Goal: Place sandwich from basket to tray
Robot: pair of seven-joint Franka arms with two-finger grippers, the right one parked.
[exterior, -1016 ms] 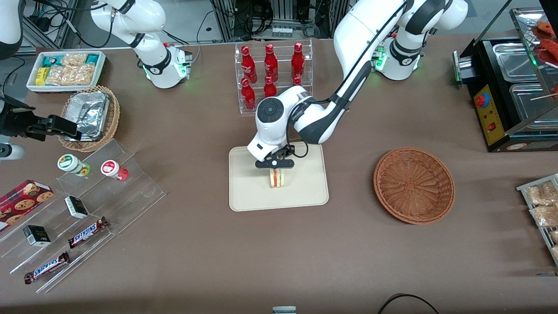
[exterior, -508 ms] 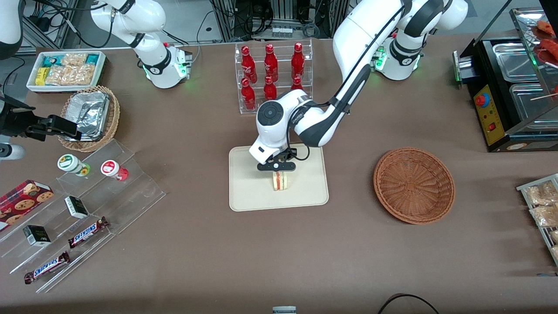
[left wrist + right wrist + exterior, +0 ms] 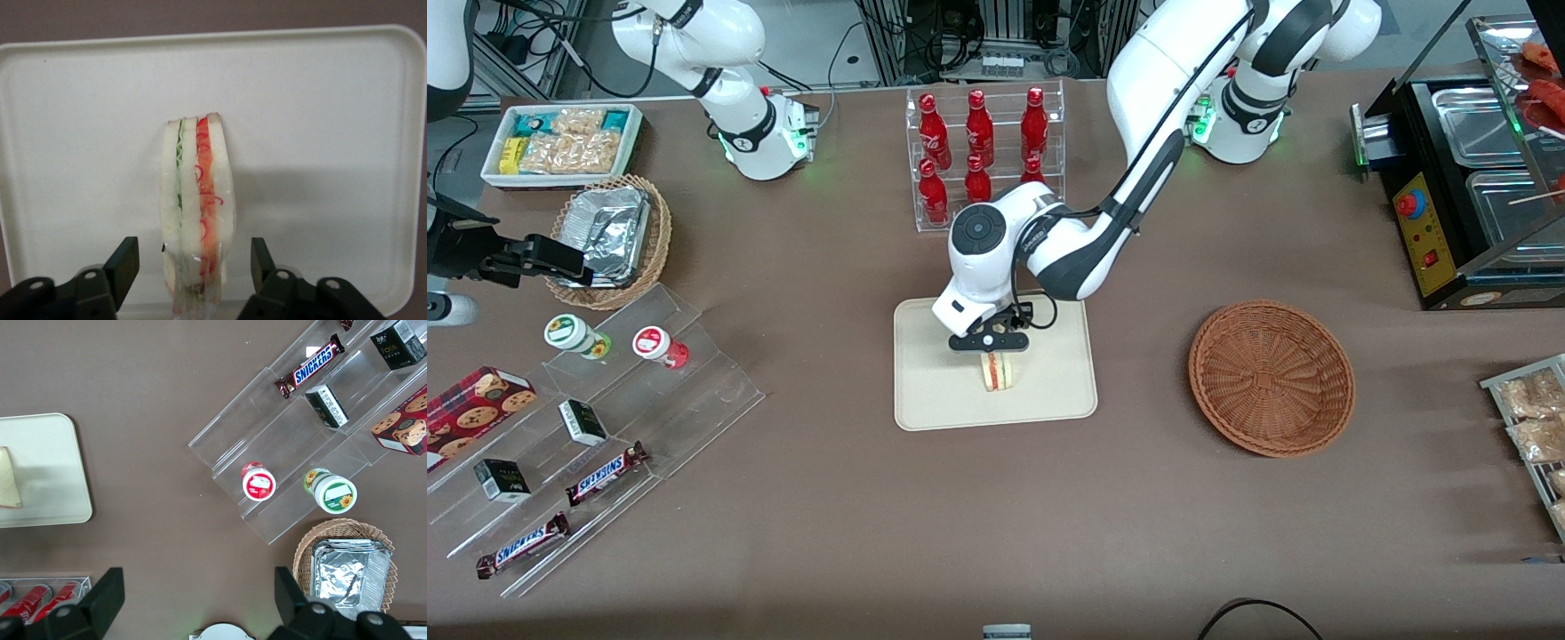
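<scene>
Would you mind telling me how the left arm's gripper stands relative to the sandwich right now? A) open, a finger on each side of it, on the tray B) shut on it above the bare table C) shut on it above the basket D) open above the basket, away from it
A: the gripper is open, gaps showing between its fingers and the sandwich, which stands on the tray.

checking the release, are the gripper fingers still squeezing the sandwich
No, the gripper is open, with gaps between its fingers and the sandwich on the tray.
</scene>
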